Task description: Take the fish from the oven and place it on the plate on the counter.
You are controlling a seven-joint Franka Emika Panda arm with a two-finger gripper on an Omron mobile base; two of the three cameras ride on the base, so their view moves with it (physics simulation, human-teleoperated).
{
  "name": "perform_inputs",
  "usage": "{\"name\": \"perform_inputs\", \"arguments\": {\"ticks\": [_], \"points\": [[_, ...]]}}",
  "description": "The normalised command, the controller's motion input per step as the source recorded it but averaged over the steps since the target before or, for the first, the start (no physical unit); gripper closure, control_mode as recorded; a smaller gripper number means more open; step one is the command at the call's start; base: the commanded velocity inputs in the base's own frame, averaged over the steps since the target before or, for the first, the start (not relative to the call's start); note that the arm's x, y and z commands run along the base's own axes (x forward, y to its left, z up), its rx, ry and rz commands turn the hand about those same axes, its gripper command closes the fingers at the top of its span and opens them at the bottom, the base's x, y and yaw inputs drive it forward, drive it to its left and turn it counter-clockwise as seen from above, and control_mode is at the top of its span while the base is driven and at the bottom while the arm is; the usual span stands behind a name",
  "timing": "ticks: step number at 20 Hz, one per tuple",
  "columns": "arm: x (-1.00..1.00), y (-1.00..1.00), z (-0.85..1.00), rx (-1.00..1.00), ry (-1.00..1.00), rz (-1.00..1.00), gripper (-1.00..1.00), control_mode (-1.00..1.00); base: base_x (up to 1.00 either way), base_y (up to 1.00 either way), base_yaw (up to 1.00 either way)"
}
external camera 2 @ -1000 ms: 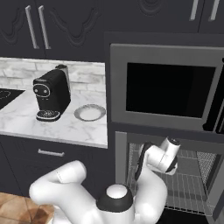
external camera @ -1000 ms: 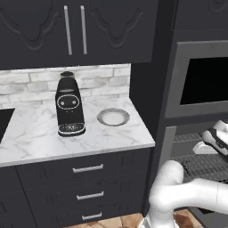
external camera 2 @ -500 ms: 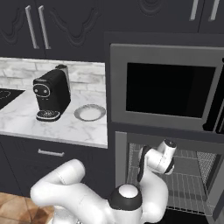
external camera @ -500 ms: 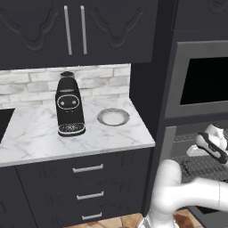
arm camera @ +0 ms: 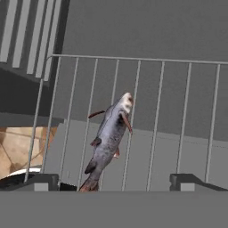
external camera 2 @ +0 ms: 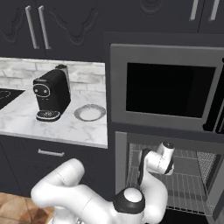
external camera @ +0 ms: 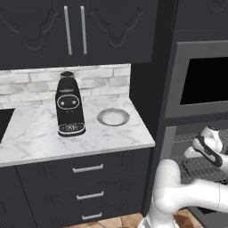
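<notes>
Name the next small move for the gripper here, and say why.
Probably ease the gripper straight down onto the fish. Its jaws stand open and empty, one fingertip on each side, and the fish lies untouched on the oven rack, its tail near the left fingertip.

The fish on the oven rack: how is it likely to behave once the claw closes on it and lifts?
The fish is long and narrow, so gripped off-centre it would probably tilt or droop. Its smooth grey skin looks slippery. Lying on the wire rack, a fin might catch between the bars.
</notes>
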Motion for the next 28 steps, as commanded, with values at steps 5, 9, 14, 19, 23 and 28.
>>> {"name": "perform_inputs", "arguments": {"ticks": [5, 9, 14, 19, 23, 28], "points": [[0.01, -0.04, -0.22, 0.0, 0.0, 0.0, -1.0, -1.0, 0.0, 0.0, 0.0], [0.0, 0.0, -0.24, 0.0, 0.0, 0.01, -1.0, -1.0, 0.0, 0.0, 0.0], [0.0, 0.0, -0.24, 0.0, 0.0, 0.0, -1.0, -1.0, 0.0, 0.0, 0.0], [0.0, 0.0, -0.16, 0.0, 0.0, 0.0, -1.0, -1.0, 0.0, 0.0, 0.0], [0.0, 0.01, -0.13, 0.0, -0.01, 0.0, -1.0, -1.0, 0.0, 0.0, 0.0], [0.02, 0.01, -0.06, 0.0, -0.01, 0.0, -1.0, -1.0, 0.0, 0.0, 0.0]]}}
